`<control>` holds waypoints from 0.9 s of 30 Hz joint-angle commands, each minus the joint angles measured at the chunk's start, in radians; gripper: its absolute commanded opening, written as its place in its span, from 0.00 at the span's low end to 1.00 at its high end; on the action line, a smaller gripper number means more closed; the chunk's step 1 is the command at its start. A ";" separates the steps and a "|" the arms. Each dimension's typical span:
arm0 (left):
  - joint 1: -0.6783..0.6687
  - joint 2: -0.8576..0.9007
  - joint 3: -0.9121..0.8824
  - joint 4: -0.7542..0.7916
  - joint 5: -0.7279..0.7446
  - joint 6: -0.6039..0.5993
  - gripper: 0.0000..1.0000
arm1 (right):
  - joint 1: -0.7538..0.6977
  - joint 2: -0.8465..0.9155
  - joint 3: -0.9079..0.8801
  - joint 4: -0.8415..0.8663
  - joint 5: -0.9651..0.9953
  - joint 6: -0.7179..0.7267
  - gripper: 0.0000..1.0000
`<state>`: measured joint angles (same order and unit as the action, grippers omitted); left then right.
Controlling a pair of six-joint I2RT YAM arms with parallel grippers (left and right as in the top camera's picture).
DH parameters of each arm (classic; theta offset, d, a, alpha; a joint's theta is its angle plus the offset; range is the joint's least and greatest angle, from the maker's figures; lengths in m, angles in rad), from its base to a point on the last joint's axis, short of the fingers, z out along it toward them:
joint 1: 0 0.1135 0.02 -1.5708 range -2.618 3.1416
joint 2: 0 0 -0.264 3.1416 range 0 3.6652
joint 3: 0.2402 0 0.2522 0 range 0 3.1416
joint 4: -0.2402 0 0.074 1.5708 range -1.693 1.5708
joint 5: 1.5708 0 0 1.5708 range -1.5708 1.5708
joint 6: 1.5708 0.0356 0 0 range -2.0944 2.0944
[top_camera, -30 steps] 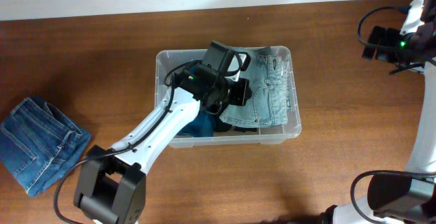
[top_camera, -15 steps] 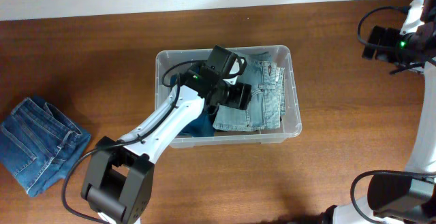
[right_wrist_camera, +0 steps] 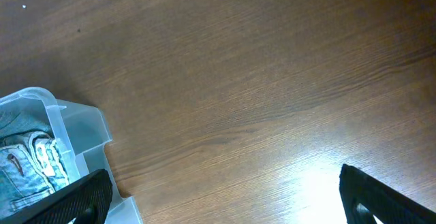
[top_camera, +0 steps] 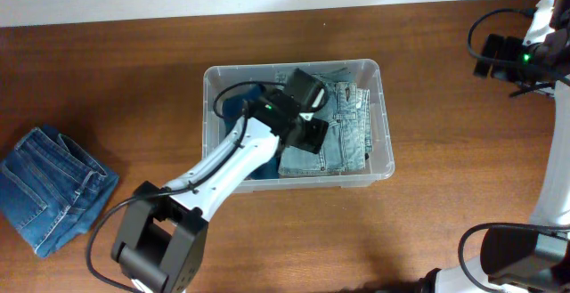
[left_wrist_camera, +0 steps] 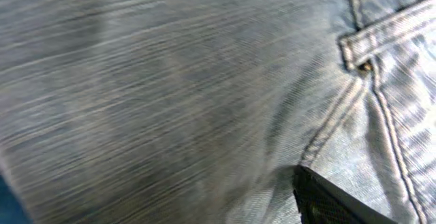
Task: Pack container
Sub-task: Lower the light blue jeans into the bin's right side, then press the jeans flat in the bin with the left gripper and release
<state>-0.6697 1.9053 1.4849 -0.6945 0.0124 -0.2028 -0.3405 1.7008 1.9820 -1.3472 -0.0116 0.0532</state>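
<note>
Currently, container (top_camera: 207,106): sits in the middle of the tabletop (top_camera: 445,222), open-topped. One of its corners also shows at the lower left of my right wrist view.
Inside it: light-wash jeans (top_camera: 349,131) lie spread over the right half, roughly flat. A dark blue garment (top_camera: 233,110) shows in the left half, partly hidden under my left arm.
Left arm (top_camera: 223,162): reaches from the near edge into the container, with the wrist low over the light-wash jeans.
Left jaws: pressed close to the denim. The wrist view is filled with fabric and a pocket seam (left_wrist_camera: 354,45), and only one dark finger corner shows, so I cannot tell whether they are apart or clamped on cloth.
Right arm (top_camera: 521,52): at the far right edge of the tabletop, well apart from the container.
Right jaws: spread apart with nothing between them, bare wood below.
Outside the container: folded blue jeans (top_camera: 53,186) lie at the left end of the tabletop, well apart from the container and untouched.
Done, as I judge: two garments are in, and the light one looks about settled.
Left to do, as I judge: lift clear, then fetch the folded blue jeans and lay them in. There seems to be room on top.
</note>
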 commanded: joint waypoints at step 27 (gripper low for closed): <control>-0.014 0.000 0.256 -0.223 -0.324 -0.167 0.99 | 0.000 0.006 0.009 0.000 0.005 0.006 0.98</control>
<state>-0.6834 1.9057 1.6951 -0.9043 -0.2394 -0.3672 -0.3405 1.7008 1.9823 -1.3472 -0.0116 0.0528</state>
